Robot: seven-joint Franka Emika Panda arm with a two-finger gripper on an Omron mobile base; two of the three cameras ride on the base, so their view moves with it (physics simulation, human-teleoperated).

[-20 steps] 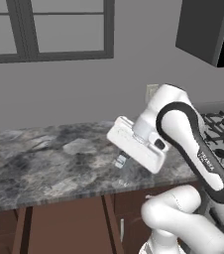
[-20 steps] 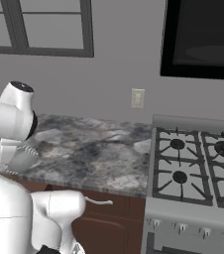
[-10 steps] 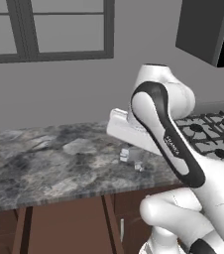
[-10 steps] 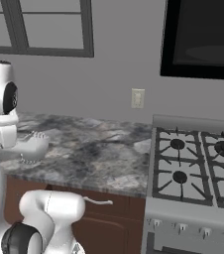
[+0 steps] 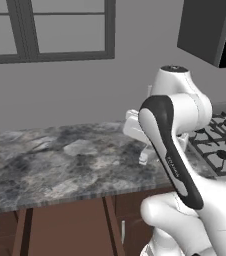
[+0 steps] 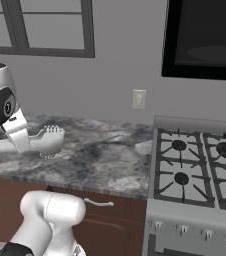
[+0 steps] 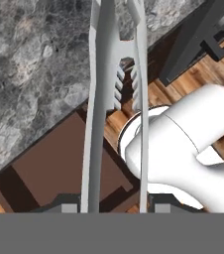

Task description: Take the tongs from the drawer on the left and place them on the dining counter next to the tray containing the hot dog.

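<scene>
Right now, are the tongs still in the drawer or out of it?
Out. The tongs run up from between the jaws in the hand view, and their scalloped tips hang above the counter.

A: What finish has the slim pale grey metal tongs (image 7: 100,99)?
B: Smooth, satin metal. The grey-and-white marbled stone countertop (image 5: 60,165) looks polished; the dark brown wooden cabinet front (image 6: 112,220) is matt.

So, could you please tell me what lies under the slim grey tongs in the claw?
In the hand view, the slim pale grey metal tongs hang over a grey marbled counter, brown cabinet fronts and wooden floor. The robot's body covers part of the floor.
</scene>
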